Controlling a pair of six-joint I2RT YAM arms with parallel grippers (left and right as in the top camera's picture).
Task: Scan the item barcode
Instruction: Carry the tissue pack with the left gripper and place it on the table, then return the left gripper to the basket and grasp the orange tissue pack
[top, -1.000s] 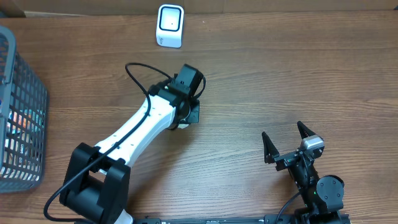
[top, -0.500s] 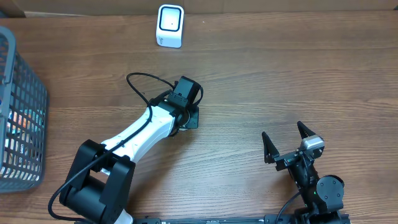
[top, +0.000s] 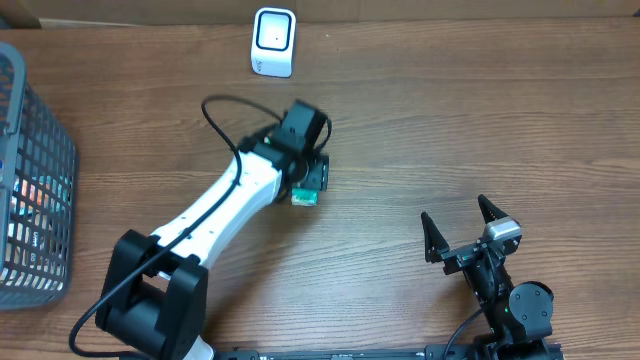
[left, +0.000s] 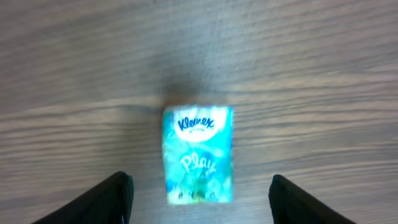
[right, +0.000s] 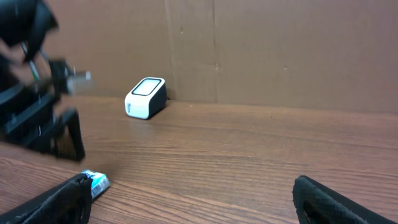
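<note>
**A:** Wire basket (top: 40, 170) far left, white scanner (top: 273, 40) up at the back. And the tissue pack (left: 198, 154)?

**B:** Lying flat on the tabletop (top: 480, 120), mid-scene. The left pincer (top: 312, 178) is spread wide over it, fingers clear of it. The right pincer (top: 462, 225) gapes wide, well apart and empty.

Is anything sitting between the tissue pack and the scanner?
Nothing on the table: bare wood runs from the pack to the scanner. Only the open left gripper hangs above the pack, toward the scanner side.
</note>
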